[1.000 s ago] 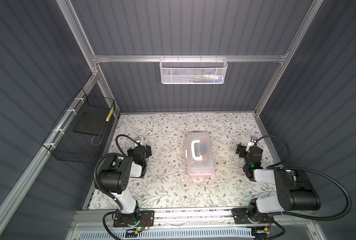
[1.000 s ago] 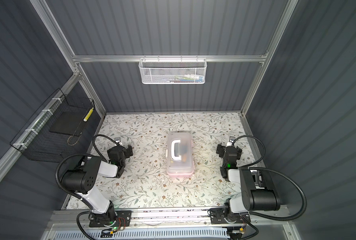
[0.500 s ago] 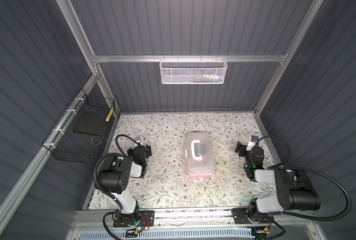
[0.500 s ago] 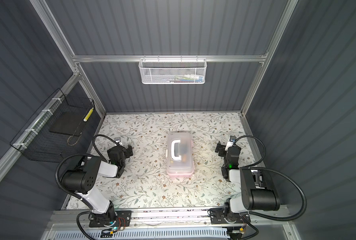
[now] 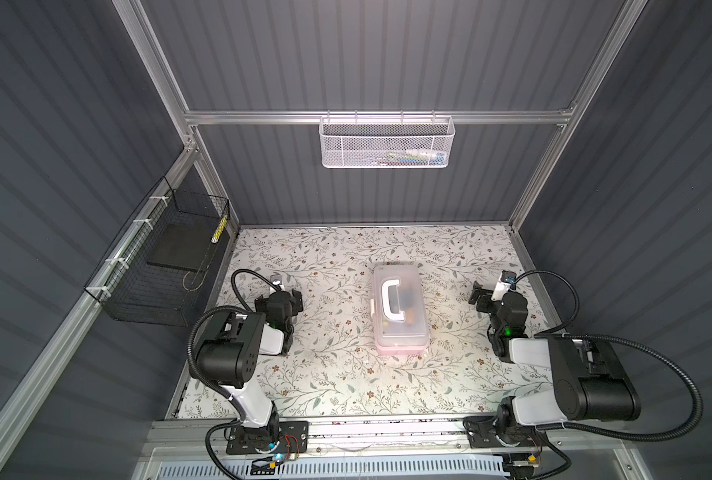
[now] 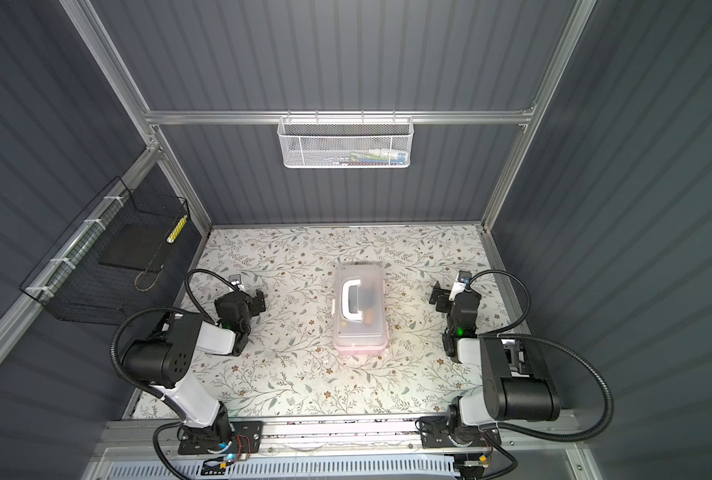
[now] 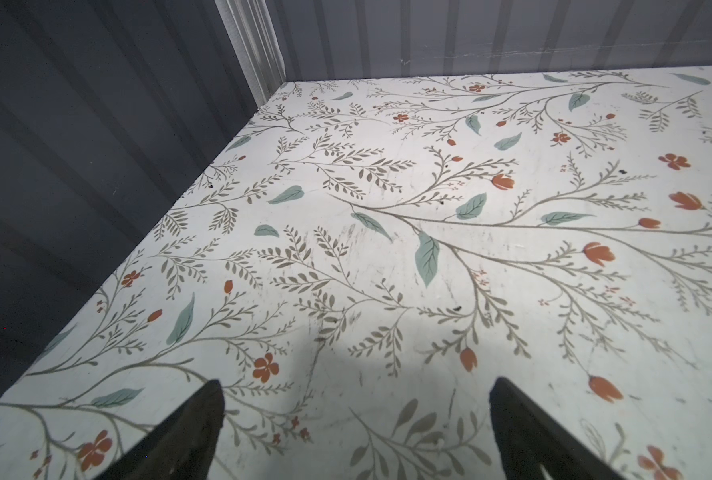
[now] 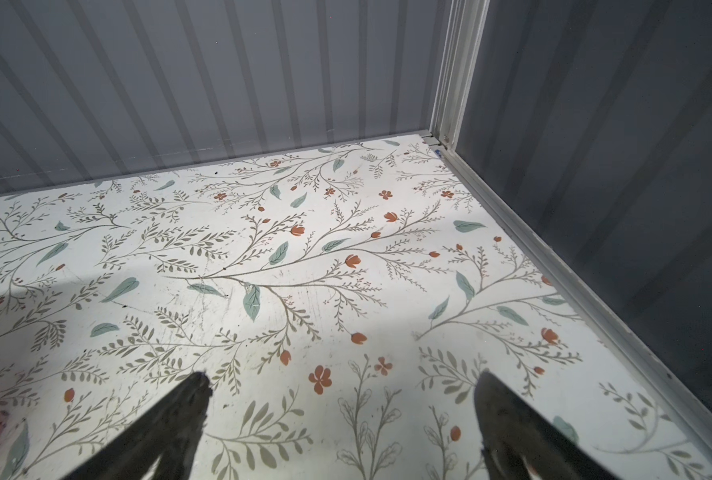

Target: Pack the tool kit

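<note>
Hardly anything moved: the right gripper (image 8: 343,375) nudged slightly, it and the left gripper (image 7: 357,382) both gape empty, the shut pink tool box (image 5: 404,332) between them, so packing seems unstarted.

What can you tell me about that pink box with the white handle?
The box is a small rectangular plastic case, pink below with a frosted lid that is shut. A white handle lies flat on it; dark and orange shapes show dimly inside. It rests on the floral table, nothing else touching it.
</note>
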Controlling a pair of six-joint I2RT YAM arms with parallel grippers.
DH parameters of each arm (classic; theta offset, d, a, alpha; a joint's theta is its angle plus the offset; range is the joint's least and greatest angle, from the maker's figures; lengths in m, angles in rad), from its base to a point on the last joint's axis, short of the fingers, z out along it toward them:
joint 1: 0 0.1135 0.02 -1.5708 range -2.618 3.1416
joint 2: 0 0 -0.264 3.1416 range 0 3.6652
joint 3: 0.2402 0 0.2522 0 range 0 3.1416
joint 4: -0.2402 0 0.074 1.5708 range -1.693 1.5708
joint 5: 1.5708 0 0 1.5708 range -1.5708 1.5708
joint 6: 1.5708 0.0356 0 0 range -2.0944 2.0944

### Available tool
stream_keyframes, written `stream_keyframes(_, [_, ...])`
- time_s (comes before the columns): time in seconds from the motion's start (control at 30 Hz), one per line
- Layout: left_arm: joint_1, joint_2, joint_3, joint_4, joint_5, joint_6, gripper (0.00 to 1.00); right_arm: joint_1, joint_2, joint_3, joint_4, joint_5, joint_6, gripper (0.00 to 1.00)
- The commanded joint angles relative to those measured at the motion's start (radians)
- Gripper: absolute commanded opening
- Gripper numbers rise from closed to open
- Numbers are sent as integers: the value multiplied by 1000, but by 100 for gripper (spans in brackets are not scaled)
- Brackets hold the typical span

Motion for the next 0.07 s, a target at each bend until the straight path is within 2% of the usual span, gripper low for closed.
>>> stream_keyframes(0.0, [6,-1,15,14,2,-10,100,0,12,21,6,-7,-3,99])
stream_keyframes(0.03, [6,-2,15,14,1,-10,100,-1,7,15,9,-8,-2,99])
